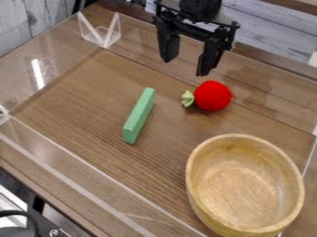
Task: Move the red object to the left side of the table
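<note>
The red object [212,95] is a small ball-like toy fruit with a green leafy stub on its left, resting on the brown wood-grain table [87,93] right of centre. My black gripper [186,54] hangs above and slightly behind it, a little to its left, with its two fingers spread apart and nothing between them. The right fingertip [206,67] ends just above the fruit's top, apart from it.
A green rectangular block [139,115] lies diagonally at the table's middle, left of the fruit. A round light wooden bowl [246,183] sits at the front right. Low clear acrylic walls [56,153] border the table.
</note>
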Robot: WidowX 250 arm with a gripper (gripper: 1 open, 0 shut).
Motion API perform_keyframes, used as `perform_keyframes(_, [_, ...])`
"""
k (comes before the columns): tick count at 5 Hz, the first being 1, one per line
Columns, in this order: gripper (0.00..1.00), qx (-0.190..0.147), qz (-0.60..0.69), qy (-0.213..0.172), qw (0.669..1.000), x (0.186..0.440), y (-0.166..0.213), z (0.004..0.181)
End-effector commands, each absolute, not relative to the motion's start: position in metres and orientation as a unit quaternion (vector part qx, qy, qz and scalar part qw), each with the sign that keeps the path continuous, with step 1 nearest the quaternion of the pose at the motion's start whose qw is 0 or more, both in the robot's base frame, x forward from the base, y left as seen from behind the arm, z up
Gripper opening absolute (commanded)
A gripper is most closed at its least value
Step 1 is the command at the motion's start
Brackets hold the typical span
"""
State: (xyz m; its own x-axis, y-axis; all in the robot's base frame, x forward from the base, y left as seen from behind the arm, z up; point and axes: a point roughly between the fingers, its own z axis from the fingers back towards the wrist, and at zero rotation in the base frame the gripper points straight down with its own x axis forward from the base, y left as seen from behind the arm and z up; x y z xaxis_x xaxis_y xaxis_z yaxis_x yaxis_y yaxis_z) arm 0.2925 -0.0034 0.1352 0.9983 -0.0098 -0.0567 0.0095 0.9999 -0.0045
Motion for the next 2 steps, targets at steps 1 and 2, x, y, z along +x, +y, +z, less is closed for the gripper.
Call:
perform_keyframes(1, [1.00,0.002,-0.092,0.030,0.995,0.290,-0.004,0.133])
perform_keyframes(2, [1.00,0.010,-0.216,0.024,0.976,0.306,-0.017,0.124])
